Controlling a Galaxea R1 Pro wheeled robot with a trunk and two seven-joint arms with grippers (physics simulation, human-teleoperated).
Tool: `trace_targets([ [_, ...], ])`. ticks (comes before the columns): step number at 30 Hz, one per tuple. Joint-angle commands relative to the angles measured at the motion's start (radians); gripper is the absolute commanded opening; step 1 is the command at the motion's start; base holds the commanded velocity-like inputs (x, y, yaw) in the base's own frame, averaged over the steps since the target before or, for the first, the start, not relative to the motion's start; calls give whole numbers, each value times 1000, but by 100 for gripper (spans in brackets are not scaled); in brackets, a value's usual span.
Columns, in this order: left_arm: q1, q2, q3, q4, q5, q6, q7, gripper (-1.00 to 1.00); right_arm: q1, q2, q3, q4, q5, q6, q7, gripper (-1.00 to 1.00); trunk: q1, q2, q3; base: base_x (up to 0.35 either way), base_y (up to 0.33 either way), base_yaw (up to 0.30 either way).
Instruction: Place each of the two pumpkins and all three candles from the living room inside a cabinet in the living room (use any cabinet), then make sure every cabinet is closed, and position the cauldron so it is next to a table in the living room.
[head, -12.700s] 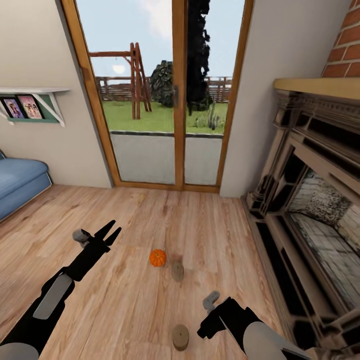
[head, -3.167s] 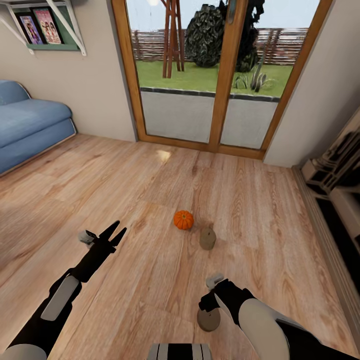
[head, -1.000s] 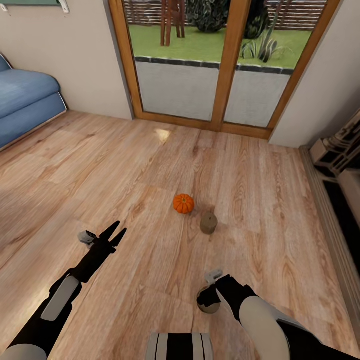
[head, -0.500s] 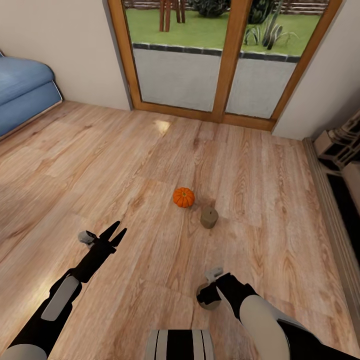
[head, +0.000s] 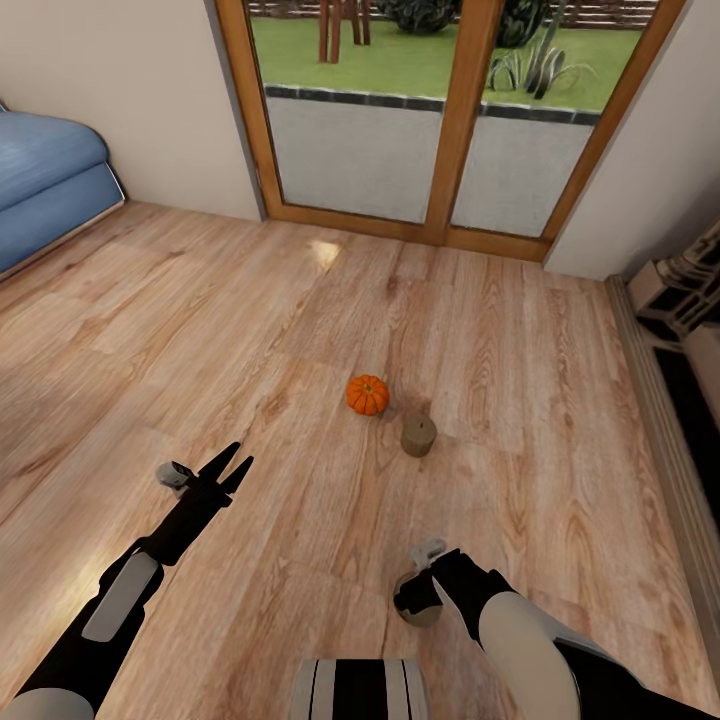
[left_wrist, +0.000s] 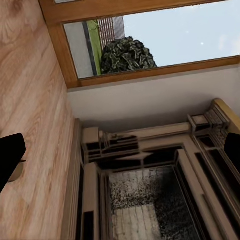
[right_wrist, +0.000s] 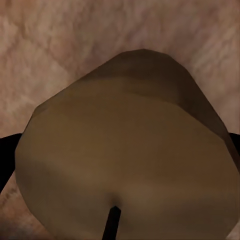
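Note:
On the plank floor lies a small orange pumpkin, with a squat tan candle just to its right. A second tan candle stands nearer to me, and my right gripper hangs right over it, open. In the right wrist view this candle looms large, with a dark finger at each side of it. My left gripper is open above bare floor, well left of the pumpkin, and holds nothing. The cabinet is out of view.
A glass patio door with a wood frame closes the far wall. A blue sofa stands at the far left. The dark fireplace runs along the right wall, also seen as the fireplace in the left wrist view.
The camera has come closer and tipped down over the seconds before now. My right gripper has sunk over the near candle. In the last half second nothing visibly moved.

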Motion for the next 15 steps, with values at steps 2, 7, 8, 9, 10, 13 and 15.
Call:
trace_targets([
  [2, 0, 0, 0, 0, 8, 9, -1, 100, 1, 1, -7, -2, 11, 6, 6, -100, 0, 0, -1, 0, 0, 0],
  [7, 0, 0, -2, -5, 7, 12, 0, 100, 1, 1, -7, -2, 11, 6, 6, -100, 0, 0, 3, 0, 0, 0],
  [8, 0, 0, -1, -4, 9, 12, -1, 100, 1, 1, -7, -2, 11, 6, 6, -100, -1, 0, 7, 0, 0, 0],
  [9, 0, 0, -1, -6, 9, 13, -1, 100, 1, 1, -7, -2, 11, 6, 6, -100, -1, 0, 7, 0, 0, 0],
  [10, 0, 0, -2, -6, 9, 13, -1, 100, 1, 1, -7, -2, 11, 6, 6, -100, -1, 0, 7, 0, 0, 0],
  [13, 0, 0, -1, -4, 9, 13, -1, 100, 1, 1, -7, -2, 11, 6, 6, -100, -2, 1, 19, 0, 0, 0],
  [15, 0, 0, -2, -4, 9, 12, -2, 100, 1, 1, -7, -2, 11, 6, 6, -100, -3, 1, 26, 0, 0, 0],
])
